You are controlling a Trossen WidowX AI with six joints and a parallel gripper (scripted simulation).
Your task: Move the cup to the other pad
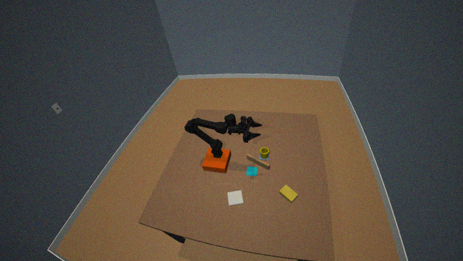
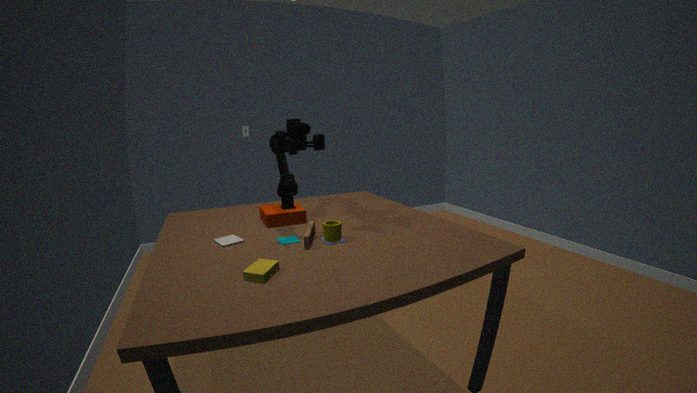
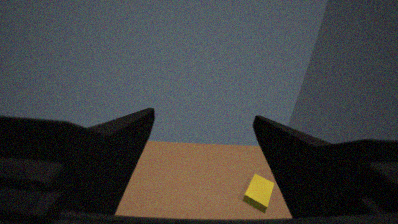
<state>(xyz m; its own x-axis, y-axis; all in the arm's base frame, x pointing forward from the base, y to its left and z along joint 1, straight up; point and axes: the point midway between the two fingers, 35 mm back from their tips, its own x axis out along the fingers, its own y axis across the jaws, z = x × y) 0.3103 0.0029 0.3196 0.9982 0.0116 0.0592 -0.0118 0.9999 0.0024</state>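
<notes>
A yellow-green cup (image 1: 264,153) (image 2: 332,231) stands upright on a pale blue pad (image 1: 261,158) (image 2: 340,241). Marbles inside it cannot be made out. A cyan pad (image 1: 252,171) (image 2: 288,240) lies flat, with nothing on it, on the other side of a wooden bar. My gripper (image 1: 260,129) (image 3: 205,117) is open and empty, held high above the table and pointing outward. The cup and both pads are not in the wrist view.
The wooden bar (image 1: 258,161) (image 2: 309,235) stands between the two pads. A yellow block (image 1: 288,193) (image 2: 261,270) (image 3: 260,191) and a white square (image 1: 234,197) (image 2: 228,240) lie on the table. The arm rises from an orange base (image 1: 215,165) (image 2: 283,215).
</notes>
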